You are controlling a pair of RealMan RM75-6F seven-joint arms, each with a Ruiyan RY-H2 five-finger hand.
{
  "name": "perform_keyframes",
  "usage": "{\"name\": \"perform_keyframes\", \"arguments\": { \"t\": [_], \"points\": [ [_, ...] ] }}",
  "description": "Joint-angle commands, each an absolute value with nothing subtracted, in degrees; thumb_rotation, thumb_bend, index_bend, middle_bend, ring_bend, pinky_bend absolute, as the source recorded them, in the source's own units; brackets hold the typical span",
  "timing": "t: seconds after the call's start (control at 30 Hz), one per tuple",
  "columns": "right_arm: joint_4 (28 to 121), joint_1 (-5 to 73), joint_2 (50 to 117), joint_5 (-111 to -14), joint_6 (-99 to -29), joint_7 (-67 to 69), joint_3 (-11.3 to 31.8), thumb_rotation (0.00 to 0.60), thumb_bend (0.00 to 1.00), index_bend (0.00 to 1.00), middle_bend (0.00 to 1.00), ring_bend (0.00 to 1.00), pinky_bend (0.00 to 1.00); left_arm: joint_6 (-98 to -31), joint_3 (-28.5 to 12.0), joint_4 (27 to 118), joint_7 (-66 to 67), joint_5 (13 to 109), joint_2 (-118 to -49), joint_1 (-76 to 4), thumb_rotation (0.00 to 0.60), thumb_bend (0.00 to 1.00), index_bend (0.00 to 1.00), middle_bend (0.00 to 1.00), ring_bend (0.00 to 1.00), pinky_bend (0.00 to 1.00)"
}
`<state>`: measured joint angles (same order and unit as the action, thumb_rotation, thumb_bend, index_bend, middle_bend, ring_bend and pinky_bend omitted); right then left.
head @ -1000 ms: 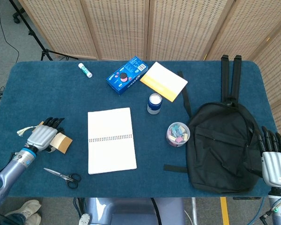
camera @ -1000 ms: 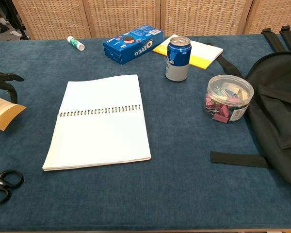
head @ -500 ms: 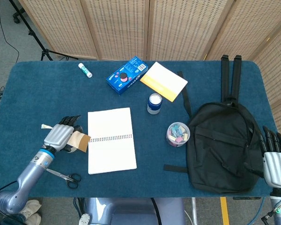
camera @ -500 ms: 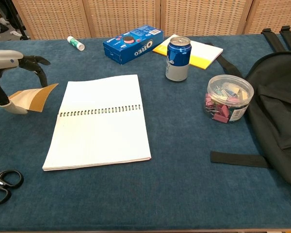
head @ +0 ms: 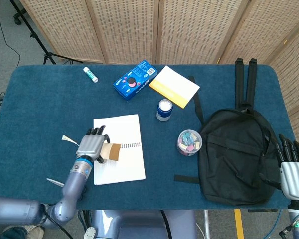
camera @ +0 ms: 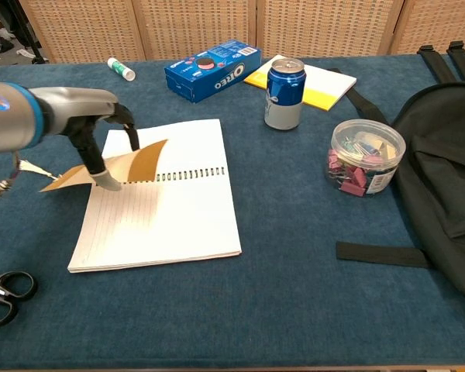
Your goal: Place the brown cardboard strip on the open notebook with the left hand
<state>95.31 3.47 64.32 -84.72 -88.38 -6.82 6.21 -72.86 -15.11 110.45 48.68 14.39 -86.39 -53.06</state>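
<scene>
The strip [camera: 132, 165] hung in the left hand [camera: 89, 128], raised over the left part of the notebook [camera: 178, 225].

The hand pinched the curved brown strip, which arched to the hand's right above the spiral binding, with one end trailing out past the notebook's left edge. Judged from this, a release here could leave the strip half off the page, or its curl could make it tip or slide onto the cloth. Scissors [camera: 4, 293] lay near the hand's forearm side, and a low retreat could catch them. A can [head: 164, 109] and a jar [head: 190, 142] stood well to the right. The right hand [head: 292, 172] rested far right, fingers straight, holding nothing.
</scene>
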Motion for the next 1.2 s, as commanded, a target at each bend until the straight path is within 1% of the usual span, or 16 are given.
{"name": "perform_keyframes", "arguments": {
  "t": [0.03, 0.13, 0.23, 0.33, 0.43, 0.53, 0.73, 0.87, 0.97, 1.03, 1.07, 1.1, 1.13, 1.17, 1.2],
  "points": [
    [95.3, 3.4, 64.2, -84.6, -88.4, -6.5, 6.3, 0.600, 0.00, 0.00, 0.00, 0.00, 0.00, -77.9, -17.5, 110.5, 52.7, 10.3, -91.0, -57.2, 0.600, 0.19, 0.63, 0.00, 0.00, 0.00],
    [95.3, 3.5, 64.0, -84.6, -88.3, -6.1, 6.3, 0.600, 0.00, 0.00, 0.00, 0.00, 0.00, -79.5, -17.7, 109.3, 53.4, 9.5, -92.6, -57.9, 0.600, 0.19, 0.63, 0.00, 0.00, 0.00],
    [95.5, 3.5, 63.9, -84.7, -88.2, -6.0, 6.2, 0.600, 0.00, 0.00, 0.00, 0.00, 0.00, -79.3, -19.1, 108.2, 52.6, 8.1, -93.8, -58.2, 0.600, 0.20, 0.63, 0.00, 0.00, 0.00],
    [95.6, 3.4, 63.8, -84.9, -88.4, -5.9, 6.2, 0.600, 0.00, 0.00, 0.00, 0.00, 0.00, -78.6, -20.4, 107.4, 50.9, 7.3, -95.0, -58.1, 0.600, 0.23, 0.64, 0.00, 0.00, 0.00],
    [95.6, 3.4, 63.7, -84.7, -88.4, -5.7, 6.3, 0.600, 0.00, 0.00, 0.00, 0.00, 0.00, -78.8, -21.6, 107.0, 51.1, 5.1, -95.8, -58.6, 0.600, 0.24, 0.65, 0.00, 0.00, 0.00],
    [95.5, 3.5, 63.7, -84.6, -88.2, -5.6, 6.3, 0.600, 0.00, 0.00, 0.00, 0.00, 0.00, -80.2, -23.0, 106.2, 51.3, 3.2, -97.1, -59.4, 0.600, 0.24, 0.65, 0.00, 0.00, 0.00],
    [95.5, 3.5, 63.7, -84.7, -88.0, -5.7, 6.2, 0.600, 0.00, 0.00, 0.00, 0.00, 0.00, -82.2, -24.3, 104.9, 52.0, 1.6, -99.1, -60.6, 0.600, 0.25, 0.65, 0.00, 0.00, 0.00],
    [95.6, 3.5, 63.6, -84.5, -88.1, -5.5, 6.3, 0.600, 0.00, 0.00, 0.00, 0.00, 0.00, -84.8, -24.5, 103.4, 52.7, 1.6, -101.1, -61.5, 0.600, 0.25, 0.65, 0.00, 0.00, 0.00],
    [95.7, 3.5, 63.5, -84.5, -87.9, -5.4, 6.2, 0.600, 0.00, 0.00, 0.00, 0.00, 0.00, -86.9, -25.4, 101.1, 50.8, 2.5, -103.5, -61.3, 0.600, 0.24, 0.64, 0.00, 0.00, 0.00],
    [95.7, 3.5, 63.5, -84.5, -87.9, -5.4, 6.2, 0.600, 0.00, 0.00, 0.00, 0.00, 0.00, -86.1, -25.4, 101.1, 50.1, 3.3, -103.8, -60.8, 0.600, 0.22, 0.57, 0.00, 0.00, 0.00],
    [95.7, 3.5, 63.5, -84.5, -87.9, -5.3, 6.2, 0.600, 0.00, 0.00, 0.00, 0.00, 0.00, -85.2, -25.3, 101.3, 49.8, 3.8, -103.7, -60.4, 0.600, 0.19, 0.46, 0.00, 0.00, 0.00],
    [95.7, 3.5, 63.4, -84.5, -87.9, -5.3, 6.2, 0.600, 0.00, 0.00, 0.00, 0.00, 0.00, -83.8, -25.2, 101.9, 49.3, 4.3, -103.3, -59.9, 0.600, 0.16, 0.31, 0.00, 0.00, 0.00],
    [95.7, 3.5, 63.4, -84.5, -87.9, -5.3, 6.2, 0.600, 0.00, 0.00, 0.00, 0.00, 0.00, -82.7, -25.3, 102.2, 48.5, 4.8, -103.0, -59.3, 0.600, 0.14, 0.22, 0.00, 0.00, 0.00],
    [95.7, 3.5, 63.4, -84.5, -87.9, -5.4, 6.2, 0.600, 0.00, 0.00, 0.00, 0.00, 0.00, -81.6, -25.4, 102.5, 47.6, 5.4, -102.7, -58.8, 0.600, 0.13, 0.11, 0.00, 0.00, 0.00],
    [95.7, 3.5, 63.4, -84.4, -87.9, -5.4, 6.2, 0.600, 0.00, 0.00, 0.00, 0.00, 0.00, -80.5, -25.4, 102.7, 46.4, 6.4, -102.4, -58.1, 0.600, 0.12, 0.04, 0.00, 0.00, 0.00]
  ]
}}
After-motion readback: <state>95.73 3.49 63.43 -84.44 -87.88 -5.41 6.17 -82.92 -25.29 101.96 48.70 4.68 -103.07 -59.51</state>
